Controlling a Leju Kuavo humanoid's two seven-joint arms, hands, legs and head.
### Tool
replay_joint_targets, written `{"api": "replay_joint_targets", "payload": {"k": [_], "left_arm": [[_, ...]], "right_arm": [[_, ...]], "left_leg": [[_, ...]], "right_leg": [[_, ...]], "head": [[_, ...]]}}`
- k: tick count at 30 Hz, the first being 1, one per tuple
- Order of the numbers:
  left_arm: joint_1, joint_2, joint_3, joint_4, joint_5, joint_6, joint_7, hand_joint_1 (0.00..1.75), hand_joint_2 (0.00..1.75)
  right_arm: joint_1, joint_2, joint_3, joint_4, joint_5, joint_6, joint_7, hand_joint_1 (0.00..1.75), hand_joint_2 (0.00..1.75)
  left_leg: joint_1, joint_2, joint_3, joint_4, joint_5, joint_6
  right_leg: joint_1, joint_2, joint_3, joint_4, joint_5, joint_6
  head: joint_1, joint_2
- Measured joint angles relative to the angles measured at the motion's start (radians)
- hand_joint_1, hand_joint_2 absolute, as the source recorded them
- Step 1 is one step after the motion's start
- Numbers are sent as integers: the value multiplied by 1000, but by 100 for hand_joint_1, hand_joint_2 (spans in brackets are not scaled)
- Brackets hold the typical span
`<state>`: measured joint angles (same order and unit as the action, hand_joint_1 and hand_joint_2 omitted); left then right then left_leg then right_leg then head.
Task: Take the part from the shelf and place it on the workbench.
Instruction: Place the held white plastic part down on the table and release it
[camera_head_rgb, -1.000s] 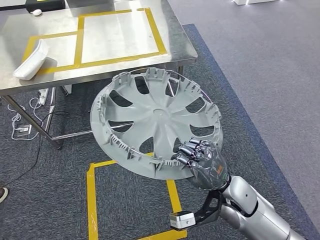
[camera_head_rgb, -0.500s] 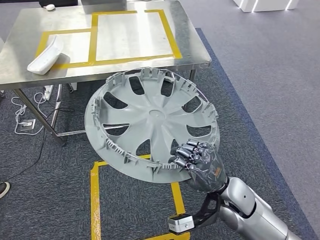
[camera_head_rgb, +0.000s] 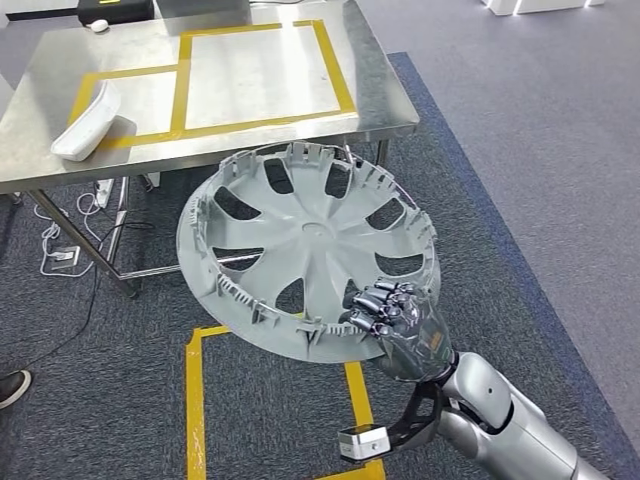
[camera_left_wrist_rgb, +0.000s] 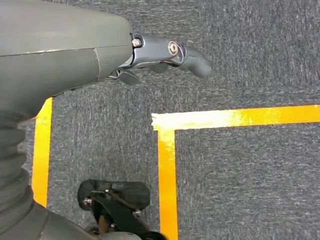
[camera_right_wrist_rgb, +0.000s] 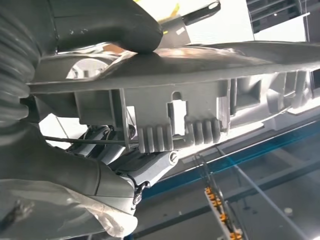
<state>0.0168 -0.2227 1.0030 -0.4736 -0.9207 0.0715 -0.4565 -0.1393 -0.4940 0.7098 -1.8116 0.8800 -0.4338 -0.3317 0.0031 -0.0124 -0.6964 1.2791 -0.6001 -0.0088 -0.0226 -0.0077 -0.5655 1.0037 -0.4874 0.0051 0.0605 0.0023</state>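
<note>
Head view: steel workbench (camera_head_rgb: 249, 140) at 12 o'clock, yellow tape rectangles on top, white part (camera_head_rgb: 85, 120) at its 9 o'clock end. Grey wheel cover (camera_head_rgb: 306, 250) centre frame, tilted, held over carpet, off bench. Right hand (camera_head_rgb: 404, 325) at 5 o'clock, fingers clamped on cover rim. Left hand (camera_left_wrist_rgb: 113, 47) over carpet, holds nothing; finger spread: cannot tell.

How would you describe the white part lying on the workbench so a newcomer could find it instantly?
Start at the steel workbench marked with yellow tape rectangles. Near its left end lies a white curved part, long, smooth and solid, unlike the round grey spoked wheel cover.
</note>
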Motion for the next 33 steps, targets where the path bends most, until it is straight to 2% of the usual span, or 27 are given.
{"api": "replay_joint_targets", "payload": {"k": [1,2,3,4,5,6,7,9,11,12,13,15,16,17,18,19,20,21,22,25,27,28,30,31,32,33], "left_arm": [[1,0,0,1,0,0,0,0,175],[1,1,0,2,0,0,0,0,175],[1,1,-1,2,0,0,0,0,175],[1,2,-1,3,0,1,0,0,175],[1,2,-2,3,0,1,0,0,175],[0,3,-3,4,0,1,0,0,175],[-1,3,-3,4,0,1,0,0,175],[-2,3,-4,5,1,2,0,0,175],[-2,4,-6,6,2,2,0,0,175],[-2,4,-6,6,3,3,0,0,175],[-3,5,-7,7,4,3,0,0,175],[-5,6,-9,8,5,3,0,0,175],[-4,6,-10,10,5,3,0,0,175],[-4,6,-11,11,5,3,0,0,175],[-4,6,-12,11,5,3,0,0,175],[-4,6,-12,12,5,3,0,0,175],[-4,6,-13,13,5,3,0,0,175],[-5,5,-13,13,5,3,0,0,175],[-5,5,-13,14,5,3,0,0,175],[-5,6,-13,16,6,3,0,0,175],[-6,8,-14,17,6,3,0,0,175],[-8,9,-14,17,6,3,0,0,175],[-8,9,-14,19,6,3,0,0,175],[-7,10,-14,20,6,3,0,0,175],[-6,10,-14,21,7,3,0,0,175],[-5,10,-14,22,8,3,0,0,175]], "right_arm": [[1,0,0,0,0,0,0,175,175],[2,0,1,0,1,0,-1,175,175],[3,0,1,0,1,1,-1,175,175],[3,0,1,0,0,1,-1,175,175],[3,0,1,0,0,1,-1,175,175],[2,0,1,0,0,1,-1,175,175],[1,0,0,0,0,1,-1,175,175],[0,0,0,0,0,2,-1,175,175],[0,0,0,0,0,3,-2,175,175],[-1,0,0,0,0,4,-2,175,175],[-2,0,0,0,0,4,-2,175,175],[-2,0,0,1,0,4,-2,175,175],[-2,0,0,1,0,4,-2,175,175],[0,0,0,2,0,4,-2,175,175],[1,0,0,3,0,5,-2,175,175],[2,0,0,3,0,5,-2,175,175],[1,0,0,4,0,5,-2,175,175],[0,0,0,4,0,5,-2,175,175],[-1,0,0,4,0,5,-2,175,175],[-1,0,-1,4,0,5,-3,175,175],[0,-1,-1,5,0,6,-2,175,175],[-1,-1,-1,5,-1,7,-1,175,175],[-2,-1,0,5,-1,8,0,175,175],[-2,-1,0,5,-2,10,-1,175,175],[-1,-1,0,5,-2,11,-1,175,175],[0,-1,1,6,-2,13,-1,175,175]], "left_leg": [[3,0,-20,32,-1,-2],[5,0,-22,26,19,-4],[6,1,-5,-22,58,-4],[7,3,23,-91,102,-2],[6,6,52,-159,133,0],[4,8,74,-211,149,4],[2,10,84,-239,150,9],[1,9,89,-253,139,25],[4,7,100,-261,139,39],[5,6,106,-264,139,45],[5,6,109,-266,137,49],[1,5,113,-265,132,54],[-1,4,118,-265,127,56],[-3,3,124,-265,122,57],[-5,2,132,-265,116,57],[-7,0,142,-265,109,56],[-8,-1,151,-265,103,54],[-9,-2,155,-265,98,52],[-9,-2,157,-266,93,47],[-9,-1,163,-260,89,31],[-8,0,153,-218,71,20],[-5,1,129,-167,49,14],[0,2,56,-41,-3,4],[3,2,25,4,-17,1],[4,2,7,16,-12,-1],[6,3,7,-9,16,-2]], "right_leg": [[0,0,3,0,-3,0],[0,1,7,0,-6,1],[-1,1,13,0,-10,4],[-1,1,20,0,-15,7],[0,1,24,1,-20,13],[2,1,26,1,-24,19],[3,2,27,0,-25,25],[4,1,29,0,-22,39],[2,2,21,19,-31,47],[1,3,4,52,-50,49],[0,4,-27,106,-76,51],[1,5,-107,240,-125,54],[2,5,-139,282,-131,54],[3,5,-152,285,-115,51],[4,5,-145,248,-80,47],[6,5,-122,179,-31,41],[8,5,-97,112,5,35],[12,5,-75,55,22,29],[15,5,-60,20,30,25],[17,7,-35,-2,25,12],[12,5,-15,-9,20,3],[10,4,-7,-11,15,0],[9,3,5,-11,4,-4],[9,4,12,-11,-2,-3],[9,5,21,-11,-9,-2],[8,6,32,-11,-17,0]], "head": [[0,0],[0,0],[0,0],[0,0],[-2,0],[-3,0],[-4,0],[-4,0],[-2,0],[0,0],[3,0],[6,0],[6,0],[6,0],[7,0],[7,0],[5,0],[3,0],[1,0],[-1,0],[-4,0],[-6,0],[-8,0],[-8,0],[-8,0],[-8,0]]}}
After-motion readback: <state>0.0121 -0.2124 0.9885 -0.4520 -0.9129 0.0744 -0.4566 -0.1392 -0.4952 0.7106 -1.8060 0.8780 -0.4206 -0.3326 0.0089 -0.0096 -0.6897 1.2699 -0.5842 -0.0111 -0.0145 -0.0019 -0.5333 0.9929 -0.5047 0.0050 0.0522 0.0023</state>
